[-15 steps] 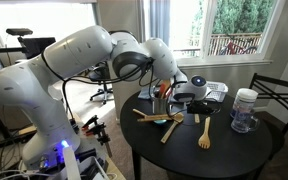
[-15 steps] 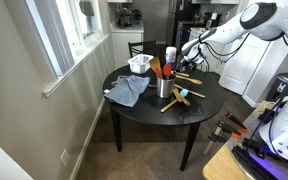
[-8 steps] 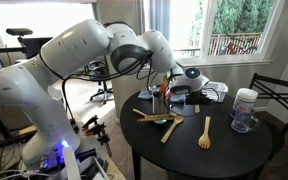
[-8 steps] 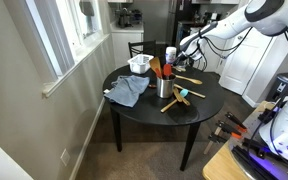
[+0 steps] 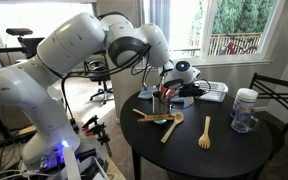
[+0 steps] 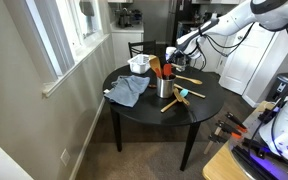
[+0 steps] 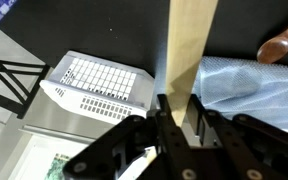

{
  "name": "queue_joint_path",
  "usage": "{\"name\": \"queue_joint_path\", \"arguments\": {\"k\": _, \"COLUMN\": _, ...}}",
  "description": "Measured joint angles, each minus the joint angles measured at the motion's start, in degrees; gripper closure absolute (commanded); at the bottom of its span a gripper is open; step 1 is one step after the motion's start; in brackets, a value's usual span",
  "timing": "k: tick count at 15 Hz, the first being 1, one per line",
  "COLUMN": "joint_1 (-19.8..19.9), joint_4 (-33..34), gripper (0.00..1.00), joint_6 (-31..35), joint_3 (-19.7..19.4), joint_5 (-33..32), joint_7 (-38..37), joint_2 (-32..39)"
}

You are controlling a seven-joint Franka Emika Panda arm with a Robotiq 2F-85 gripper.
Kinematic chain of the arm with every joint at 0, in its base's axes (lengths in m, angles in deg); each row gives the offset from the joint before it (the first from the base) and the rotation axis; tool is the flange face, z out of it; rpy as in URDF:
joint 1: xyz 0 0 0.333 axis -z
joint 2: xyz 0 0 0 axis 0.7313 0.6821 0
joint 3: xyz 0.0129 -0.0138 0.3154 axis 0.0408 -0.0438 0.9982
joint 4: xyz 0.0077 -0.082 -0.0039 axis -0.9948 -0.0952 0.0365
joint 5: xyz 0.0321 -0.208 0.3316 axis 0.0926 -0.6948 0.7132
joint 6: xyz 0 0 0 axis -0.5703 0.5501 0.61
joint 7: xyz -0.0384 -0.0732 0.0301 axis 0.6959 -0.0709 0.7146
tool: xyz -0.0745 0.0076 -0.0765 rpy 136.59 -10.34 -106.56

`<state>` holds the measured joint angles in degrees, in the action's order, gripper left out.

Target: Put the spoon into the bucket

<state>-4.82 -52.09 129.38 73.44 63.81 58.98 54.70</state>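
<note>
Pale wood fills the middle of the wrist view: the spoon (image 7: pixel 192 50) is pinched by its flat handle between the fingers of the gripper (image 7: pixel 178 110), which is pressed tight on it. The handle runs straight away from the jaws to the top edge, so its bowl end cannot be seen there. In an exterior view the gripper (image 6: pixel 183 45) hangs raised over the far part of the round black table (image 6: pixel 199 112). The bucket (image 6: pixel 165 88) stands lower, toward the window side and nearer the camera, close by but not under the jaws.

Judging from that, the coming move is a short shift across to the bucket and then a descent, with the spoon's long axis brought close to upright so it goes in end first. Room looks tight at the mouth, because other wooden utensils (image 6: pixel 155 69) already stand in the bucket and lean out of it. The white slotted basket (image 7: pixel 92 84) and a blue-grey cloth (image 7: pixel 249 92) lie beyond, apart from the bucket. Loose wooden utensils (image 6: pixel 184 98) lie on the table just beside it, and the table edges are well away
</note>
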Motion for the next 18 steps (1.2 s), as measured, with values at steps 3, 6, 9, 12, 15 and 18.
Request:
{"name": "queue_joint_path", "arguments": {"k": 3, "joint_1": 0.78, "joint_4": -2.81, "gripper": 0.89, "joint_6": 3.08, "joint_3": 1.30, "joint_5": -4.11, "joint_7": -3.83, "joint_2": -1.40}}
{"name": "queue_joint_path", "arguments": {"k": 6, "joint_1": 2.23, "joint_4": -6.32, "gripper": 0.89, "joint_6": 8.02, "joint_3": 2.41, "joint_5": -9.22, "joint_7": -8.93, "joint_2": -4.36}}
{"name": "queue_joint_path", "arguments": {"k": 9, "joint_1": 3.62, "joint_4": -9.91, "gripper": 0.89, "joint_6": 11.41, "joint_3": 2.57, "joint_5": -15.46, "joint_7": -15.66, "joint_2": -8.16}}
{"name": "queue_joint_path", "arguments": {"k": 12, "joint_1": 4.46, "joint_4": -12.87, "gripper": 0.89, "joint_6": 13.06, "joint_3": 2.68, "joint_5": -17.89, "joint_7": -18.62, "joint_2": -11.53}}
{"name": "queue_joint_path", "arguments": {"k": 15, "joint_1": 5.64, "joint_4": -15.76, "gripper": 0.89, "joint_6": 13.37, "joint_3": 4.01, "joint_5": -17.89, "joint_7": -18.62, "joint_2": -14.46}}
{"name": "queue_joint_path", "arguments": {"k": 18, "joint_1": 8.92, "joint_4": -19.51, "gripper": 0.89, "joint_6": 13.51, "joint_3": 7.92, "joint_5": -18.11, "joint_7": -18.62, "joint_2": -17.09}}
